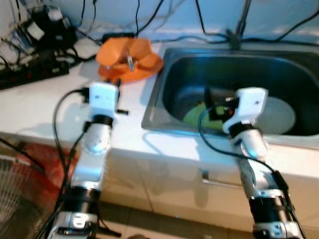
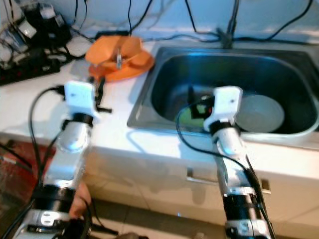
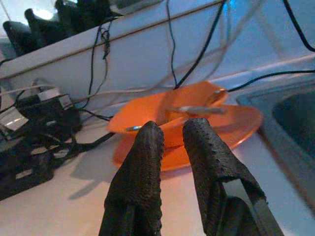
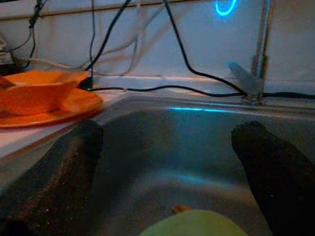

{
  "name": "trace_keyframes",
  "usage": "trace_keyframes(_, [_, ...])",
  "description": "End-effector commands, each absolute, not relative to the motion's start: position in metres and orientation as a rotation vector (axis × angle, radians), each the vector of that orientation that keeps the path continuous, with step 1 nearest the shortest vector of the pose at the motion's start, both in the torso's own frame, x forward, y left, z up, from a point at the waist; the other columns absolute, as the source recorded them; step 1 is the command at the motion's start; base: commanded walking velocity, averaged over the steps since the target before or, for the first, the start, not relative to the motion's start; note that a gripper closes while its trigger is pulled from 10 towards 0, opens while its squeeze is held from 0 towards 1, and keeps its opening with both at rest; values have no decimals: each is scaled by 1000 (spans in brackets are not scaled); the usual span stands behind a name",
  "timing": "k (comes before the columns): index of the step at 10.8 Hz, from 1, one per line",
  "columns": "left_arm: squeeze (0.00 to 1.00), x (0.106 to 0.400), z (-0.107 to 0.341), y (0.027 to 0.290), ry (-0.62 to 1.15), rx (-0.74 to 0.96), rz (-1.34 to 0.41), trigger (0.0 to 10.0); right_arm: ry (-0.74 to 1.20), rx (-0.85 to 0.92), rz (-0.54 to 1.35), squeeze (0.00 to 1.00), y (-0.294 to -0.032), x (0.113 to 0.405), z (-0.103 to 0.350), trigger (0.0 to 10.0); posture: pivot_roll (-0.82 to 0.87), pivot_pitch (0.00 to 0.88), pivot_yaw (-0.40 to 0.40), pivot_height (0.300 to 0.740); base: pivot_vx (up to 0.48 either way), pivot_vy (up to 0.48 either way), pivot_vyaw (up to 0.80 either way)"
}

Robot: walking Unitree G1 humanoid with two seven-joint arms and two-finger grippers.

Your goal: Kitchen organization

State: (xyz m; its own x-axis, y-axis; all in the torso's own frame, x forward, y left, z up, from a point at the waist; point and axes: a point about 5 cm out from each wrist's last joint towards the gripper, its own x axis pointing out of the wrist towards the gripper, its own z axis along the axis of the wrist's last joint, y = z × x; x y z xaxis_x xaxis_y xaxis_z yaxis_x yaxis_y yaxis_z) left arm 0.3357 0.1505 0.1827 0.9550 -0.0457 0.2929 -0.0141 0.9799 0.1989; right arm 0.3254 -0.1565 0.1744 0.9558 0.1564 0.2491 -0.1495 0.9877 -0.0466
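A steel sink [image 1: 299, 74] is set into the white desk [image 1: 45, 109], and everything here is placed from it. Inside the sink lie a yellow-green plate [image 1: 197, 115], partly hidden behind the right arm, and a round grey plate [image 1: 276, 115] on the far side of that arm. On the desk just beside the sink's left rim stands an orange plate [image 1: 149, 67] with an orange bowl [image 1: 117, 52] on it; a metal utensil [image 3: 199, 109] rests across the bowl. Further from the sink, along the wall, black cables and a power strip [image 1: 35, 72] crowd the desk.

The right claw [image 4: 170, 162] hangs over the sink basin, its two black fingers [image 4: 64, 167] spread wide apart with nothing between them, the green plate just under it. The left claw [image 3: 172, 147] hovers over the desk on the sink's left, pointing at the orange bowl, its fingers nearly together with a narrow gap and holding nothing.
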Motion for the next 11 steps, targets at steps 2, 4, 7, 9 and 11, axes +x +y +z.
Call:
trace_keyframes(2, [0,336,182,146,-297,200,-30,10000,-255,-31,132,0,-164,325,175,10000,8,98,91,740,289,0,0])
trace_keyframes(4, [0,336,181,145,-297,198,-36,10000,-256,-33,132,0,-163,325,175,10000,5,99,93,740,283,0,0])
trace_keyframes(7, [0,334,182,140,-312,188,-68,10000,-257,-32,135,0,-162,325,175,10000,4,94,95,740,0,0,0])
trace_keyframes(9, [0,334,182,139,-314,191,-78,10000,-256,-32,133,0,-162,325,175,10000,5,96,93,740,0,0,0])
trace_keyframes(11, [0,334,180,141,-304,185,-66,10000,-257,-26,127,0,-164,325,176,10000,5,98,91,740,0,0,0])
